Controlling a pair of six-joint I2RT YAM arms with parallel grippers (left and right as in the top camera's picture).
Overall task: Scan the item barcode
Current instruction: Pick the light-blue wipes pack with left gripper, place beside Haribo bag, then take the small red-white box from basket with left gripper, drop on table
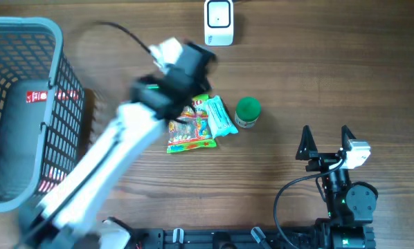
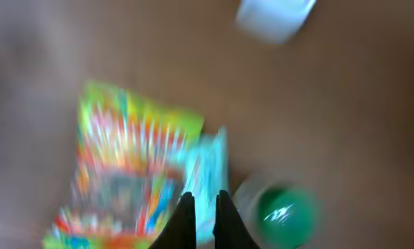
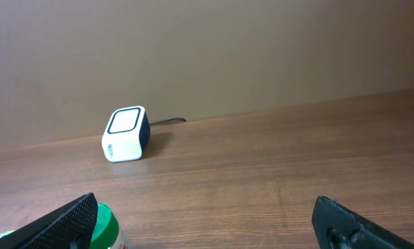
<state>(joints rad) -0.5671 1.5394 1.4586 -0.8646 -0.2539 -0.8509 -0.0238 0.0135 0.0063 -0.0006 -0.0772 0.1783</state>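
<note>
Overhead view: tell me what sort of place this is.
Likely a mock shop checkout on a wooden table: a white barcode scanner, a mesh shopping basket, and snack packets beside a green-lidded jar.

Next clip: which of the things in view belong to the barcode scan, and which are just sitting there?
In the job: white cube-shaped barcode scanner; colourful plastic snack packet; pale teal packet; shut left gripper above the packets.
Lying about, seemingly: green-lidded small jar; grey mesh basket; open right gripper.

Left jaws closed, arm (image 1: pixel 110 159) outstretched; right jaws wide.
</note>
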